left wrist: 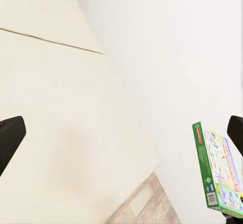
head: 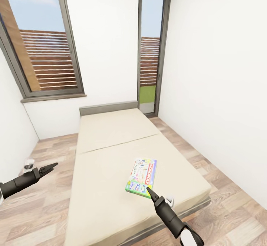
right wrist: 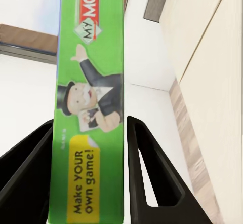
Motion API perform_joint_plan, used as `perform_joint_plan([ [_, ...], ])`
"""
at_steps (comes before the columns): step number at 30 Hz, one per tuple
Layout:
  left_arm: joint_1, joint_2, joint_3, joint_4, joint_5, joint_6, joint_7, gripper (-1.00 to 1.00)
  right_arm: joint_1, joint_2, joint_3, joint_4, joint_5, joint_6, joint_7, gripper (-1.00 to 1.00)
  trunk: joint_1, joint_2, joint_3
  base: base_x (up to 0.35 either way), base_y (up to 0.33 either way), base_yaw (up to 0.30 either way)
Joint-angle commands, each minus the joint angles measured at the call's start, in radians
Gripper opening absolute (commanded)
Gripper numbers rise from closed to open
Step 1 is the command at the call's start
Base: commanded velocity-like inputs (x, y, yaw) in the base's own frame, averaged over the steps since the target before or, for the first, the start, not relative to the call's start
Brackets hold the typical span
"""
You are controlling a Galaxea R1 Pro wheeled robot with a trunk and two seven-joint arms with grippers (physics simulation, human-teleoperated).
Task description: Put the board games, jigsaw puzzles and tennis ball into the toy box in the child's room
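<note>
A flat, colourful board game (head: 142,173) with a green edge and "MONOPOLY" lettering hovers over the near right part of the bed (head: 107,153), a beige mattress on a dark grey frame. My right gripper (head: 150,191) grips the box's near edge. In the right wrist view both black fingers (right wrist: 147,168) press the green side of the board game (right wrist: 91,57). The left wrist view shows the board game (left wrist: 217,168) raised off the mattress (left wrist: 61,107), against the white wall. My left gripper (head: 49,169) hangs open and empty over the floor left of the bed, its fingers (left wrist: 10,138) spread wide.
A large window (head: 44,53) and a tall glass door (head: 150,49) are in the far wall. White walls close in on both sides. Wood-plank floor (head: 48,209) runs around the bed. A small white part of my own arm shows near my left gripper.
</note>
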Motion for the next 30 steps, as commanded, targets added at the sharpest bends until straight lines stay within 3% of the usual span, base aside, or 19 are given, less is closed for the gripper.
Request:
perform_joint_plan([
  [1, -0.001, 0.000, 0.001, 0.000, 0.001, 0.010, -0.003, 1.00, -0.001, 0.001, -0.003, 0.000, -0.007, 0.008, 0.002, -1.00, -0.004, 0.006, 0.003, 0.000, 0.000, -0.221],
  [14, -0.001, -0.001, 0.000, 0.000, -0.001, 0.007, -0.001, 1.00, -0.001, -0.001, -0.004, 0.000, -0.008, 0.007, 0.003, -1.00, -0.054, 0.097, 0.059, 0.000, 0.000, -0.201],
  [30, -0.001, -0.002, 0.000, 0.000, -0.005, 0.007, 0.001, 1.00, -0.001, -0.008, -0.005, 0.000, -0.009, 0.007, 0.004, -1.00, -0.115, 0.209, 0.111, 0.000, 0.000, -0.013],
])
